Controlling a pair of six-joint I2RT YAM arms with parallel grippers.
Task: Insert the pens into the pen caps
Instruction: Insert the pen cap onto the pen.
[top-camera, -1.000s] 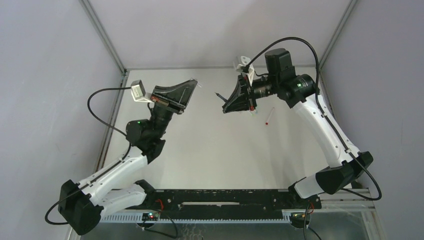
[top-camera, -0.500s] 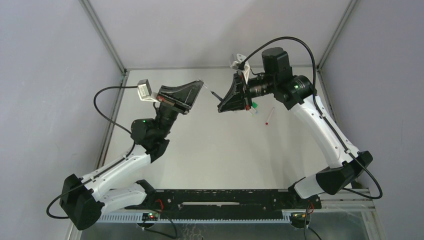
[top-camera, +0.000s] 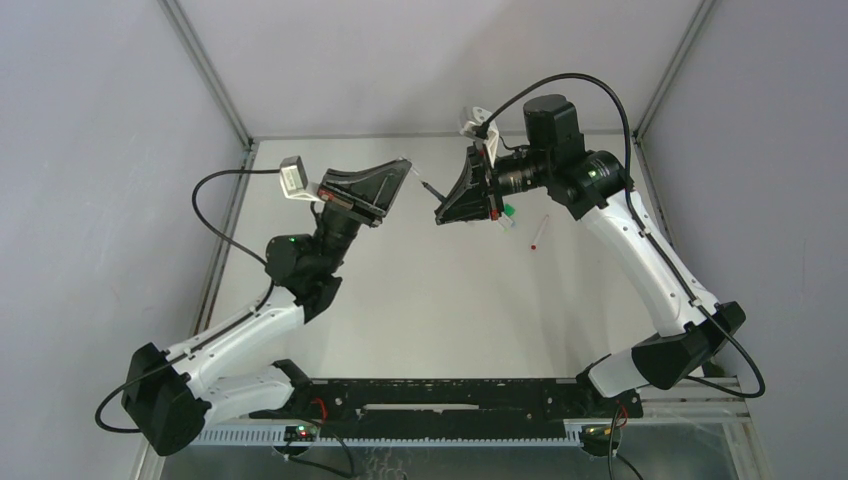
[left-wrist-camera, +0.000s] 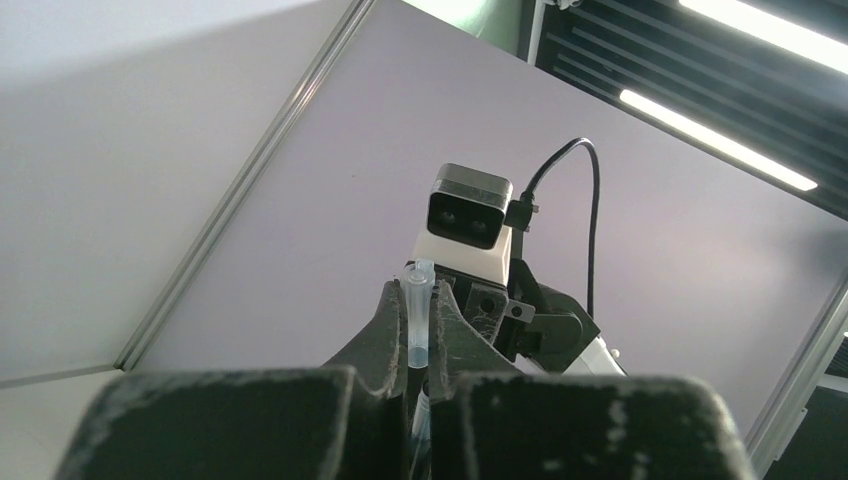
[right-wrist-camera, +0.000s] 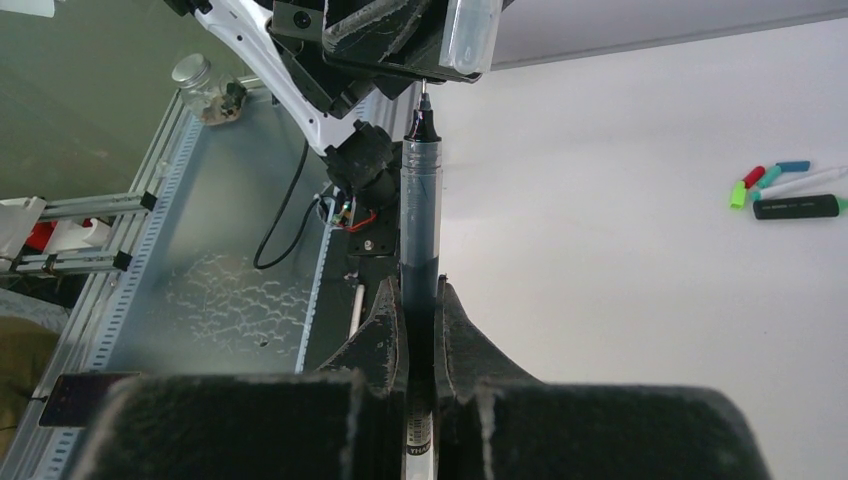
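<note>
The left claw (left-wrist-camera: 420, 292) is pinched tight on a clear cap (left-wrist-camera: 418, 335). The cap sits between the two black fingers (left-wrist-camera: 385, 330), and its end pokes out past their tips. The right claw (right-wrist-camera: 419, 290) is pinched tight on a dark pen (right-wrist-camera: 420, 215). The pen sticks straight out from the claw, with its thin tip pointing away.

Both claws are held up above the white surface (top-camera: 430, 300), near its far edge, and they face each other. The tip of the dark pen is just beside the clear cap and is not inside it. I cannot tell if the two touch.

Well away on the surface lie a green cap (right-wrist-camera: 738, 195), a red cap (right-wrist-camera: 753, 177), a teal cap (right-wrist-camera: 770, 178) and a blue cap (right-wrist-camera: 795, 166), all close together. A black marker (right-wrist-camera: 795, 207) and a white pen (right-wrist-camera: 815, 180) lie right by them. A pen with a red end (top-camera: 540, 232) lies alone on the surface beside the right arm
</note>
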